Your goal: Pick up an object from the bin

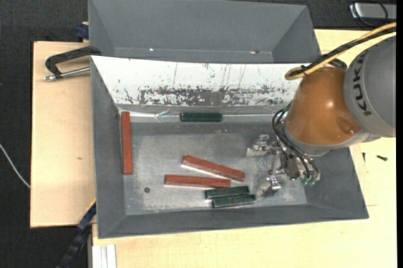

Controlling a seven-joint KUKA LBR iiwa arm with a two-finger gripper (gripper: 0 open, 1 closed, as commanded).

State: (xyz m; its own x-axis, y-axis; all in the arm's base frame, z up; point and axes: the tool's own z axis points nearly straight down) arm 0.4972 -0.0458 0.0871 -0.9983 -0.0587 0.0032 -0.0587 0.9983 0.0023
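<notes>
Closest thing to your claw point(266, 166) is the pair of dark green bars point(232, 197), lying side by side, almost flat across the front of the bin's floor. Your claw sits just off the right end of that pair. It looks spread wide, one tip right beside the pair's right end and the other further back, with bare floor between them, so it's holding nothing. I can't tell if the near tip actually touches the pair.

Just behind the pair's left end there's a red-brown bar point(197, 181) lying nearly parallel to it. Behind that is a second red-brown bar point(213, 167), tilted, with its right end pointing down toward the pair. A third red-brown bar point(126, 142) is well away to the pair's left, lying lengthwise along the left wall. Far behind the pair, a lone dark green bar point(201, 116) lies against the foot of the back wall.

Up and to the right of the pair, the orange wrist cover point(318, 112) hangs over the right side of the grey bin point(106, 153).
</notes>
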